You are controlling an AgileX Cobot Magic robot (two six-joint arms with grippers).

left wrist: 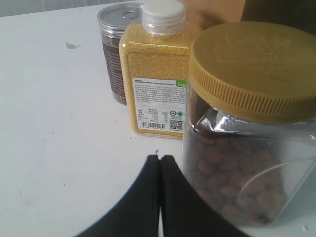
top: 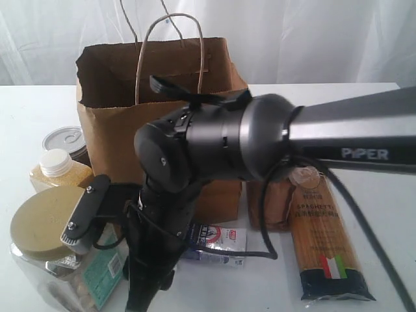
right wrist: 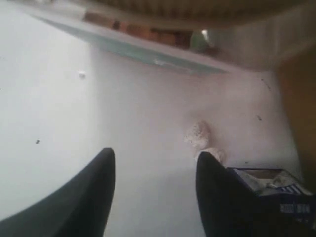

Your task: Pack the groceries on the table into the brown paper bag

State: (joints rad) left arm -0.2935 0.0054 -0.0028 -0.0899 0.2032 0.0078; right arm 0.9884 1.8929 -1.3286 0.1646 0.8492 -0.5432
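The brown paper bag [top: 156, 71] stands open at the back of the table [top: 26, 110]. Left of it are the tin can [top: 65, 140], the yellow white-capped bottle [top: 58, 170] and the tan-lidded jar [top: 42, 224]. The blue-white carton [top: 218, 242], brown-orange pouch [top: 273, 205] and spaghetti packet [top: 325, 244] lie in front and to the right. My right gripper [right wrist: 155, 163] is open over bare tabletop, with the carton [right wrist: 276, 192] just outside one finger. My left gripper [left wrist: 160, 159] is shut on nothing, close beside the jar [left wrist: 252, 128] and short of the bottle [left wrist: 155, 84].
The right arm [top: 214, 140] reaches across in front of the bag and hides its lower front. Two tiny white lumps [right wrist: 198, 136] lie on the table just beyond the right fingers. The tin can [left wrist: 116, 54] stands behind the bottle.
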